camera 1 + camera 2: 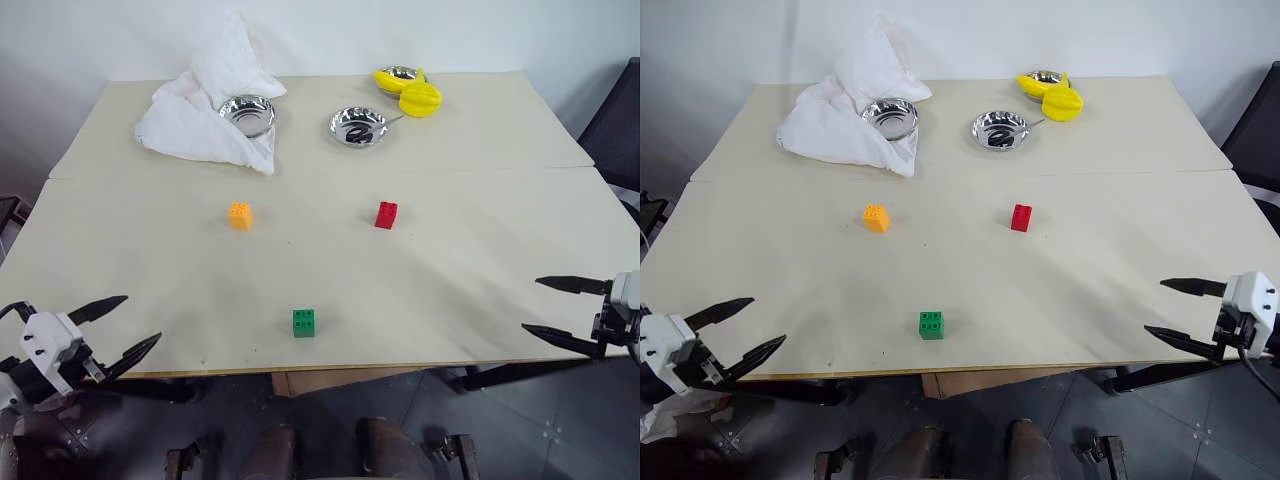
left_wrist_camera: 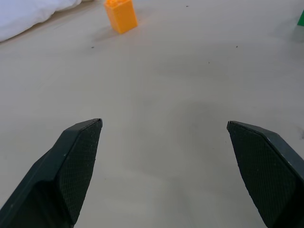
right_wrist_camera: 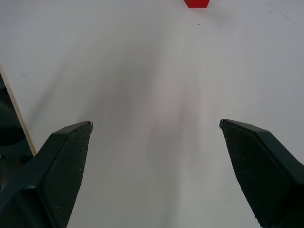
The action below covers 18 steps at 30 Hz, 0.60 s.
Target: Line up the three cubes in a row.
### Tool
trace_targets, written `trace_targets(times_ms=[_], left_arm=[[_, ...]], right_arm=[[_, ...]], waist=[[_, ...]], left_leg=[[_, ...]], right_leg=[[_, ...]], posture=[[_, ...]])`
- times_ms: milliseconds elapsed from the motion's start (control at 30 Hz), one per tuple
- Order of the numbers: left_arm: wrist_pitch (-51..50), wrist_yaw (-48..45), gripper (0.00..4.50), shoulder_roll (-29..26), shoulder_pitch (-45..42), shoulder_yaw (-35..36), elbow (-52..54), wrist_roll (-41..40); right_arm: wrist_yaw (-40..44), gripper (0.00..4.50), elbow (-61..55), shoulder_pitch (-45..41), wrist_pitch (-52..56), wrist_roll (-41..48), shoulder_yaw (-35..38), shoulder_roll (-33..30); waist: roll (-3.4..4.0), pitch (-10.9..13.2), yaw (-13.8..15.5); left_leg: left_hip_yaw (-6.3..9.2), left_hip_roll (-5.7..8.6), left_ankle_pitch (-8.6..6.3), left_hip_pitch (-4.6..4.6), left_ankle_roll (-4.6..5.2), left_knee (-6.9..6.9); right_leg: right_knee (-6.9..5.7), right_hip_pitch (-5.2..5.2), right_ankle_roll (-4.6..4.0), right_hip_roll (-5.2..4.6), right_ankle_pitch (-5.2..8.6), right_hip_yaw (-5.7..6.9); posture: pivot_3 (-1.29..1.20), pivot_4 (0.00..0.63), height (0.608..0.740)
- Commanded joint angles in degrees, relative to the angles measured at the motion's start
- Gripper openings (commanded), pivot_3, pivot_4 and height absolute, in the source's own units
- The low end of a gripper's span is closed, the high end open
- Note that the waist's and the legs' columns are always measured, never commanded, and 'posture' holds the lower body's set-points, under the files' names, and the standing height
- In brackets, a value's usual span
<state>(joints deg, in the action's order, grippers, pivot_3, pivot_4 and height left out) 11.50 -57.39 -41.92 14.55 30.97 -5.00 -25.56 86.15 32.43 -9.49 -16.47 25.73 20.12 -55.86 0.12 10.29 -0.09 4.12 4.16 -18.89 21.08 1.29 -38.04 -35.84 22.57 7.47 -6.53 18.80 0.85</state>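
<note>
Three cubes not yet in a row: orange cube point(image 1: 240, 215) and red cube point(image 1: 386, 214) well apart, green cube point(image 1: 304, 322) nearer the table point(image 1: 480, 290) edge between them; left gripper point(image 1: 118, 326) and right gripper point(image 1: 556, 307) spread wide, empty.

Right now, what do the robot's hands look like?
Each hand is a claw. The left gripper and the right gripper both have two long, black, pointed fingers with bumpy, textured pads inside. The fingers grow out of a boxy white-grey wrist block. A thin black cable hangs by the right one.
</note>
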Motion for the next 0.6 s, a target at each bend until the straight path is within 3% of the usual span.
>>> trace_targets(times_ms=[33, 233, 400, 600], left_arm=[[0.58, 0.99, 4.48, -0.8, 0.41, 1.86, 0.7, 0.45], [-6.77, -1.88, 4.48, -0.11, 0.2, 2.13, 5.65, -8.04], [-12.92, -2.35, 4.48, 1.2, -0.97, 0.13, 12.71, -14.07], [-18.8, -2.18, 4.48, 1.24, -2.35, -3.59, 18.62, -15.38]], right_arm=[[1.27, 4.5, 0.74, -1.17, -1.11, -0.05, 0.53, -0.7], [-3.15, 4.5, 1.51, -2.44, 0.42, 1.23, 2.59, 1.49], [-14.79, 4.5, 2.16, -2.75, 3.0, 3.94, 7.79, 7.13], [-20.98, 4.5, -3.89, -1.12, 3.57, 3.69, 7.45, 14.05]], waist=[[0.0, 0.0, -0.01], [0.0, 0.0, 0.06], [0.0, 0.0, 0.07], [0.14, -0.02, -0.01]], left_leg=[[0.0, 0.0, 0.0, 0.0, 0.0, 0.0], [0.0, 0.0, 0.0, 0.01, 0.0, -0.01], [0.02, 0.0, 0.0, 0.0, -0.01, -0.03], [0.01, 0.01, 0.0, 0.0, -0.01, -0.03]], right_leg=[[0.0, 0.0, 0.0, 0.0, 0.0, 0.0], [0.0, -0.01, 0.0, 0.0, 0.0, 0.0], [-0.02, -0.01, 0.0, -0.01, 0.0, 0.0], [-0.05, 0.0, 0.0, 0.01, 0.0, -0.01]], posture=[[0.0, 0.15, 0.74], [0.0, 0.15, 0.74], [0.0, 0.15, 0.74], [0.0, 0.15, 0.74]])
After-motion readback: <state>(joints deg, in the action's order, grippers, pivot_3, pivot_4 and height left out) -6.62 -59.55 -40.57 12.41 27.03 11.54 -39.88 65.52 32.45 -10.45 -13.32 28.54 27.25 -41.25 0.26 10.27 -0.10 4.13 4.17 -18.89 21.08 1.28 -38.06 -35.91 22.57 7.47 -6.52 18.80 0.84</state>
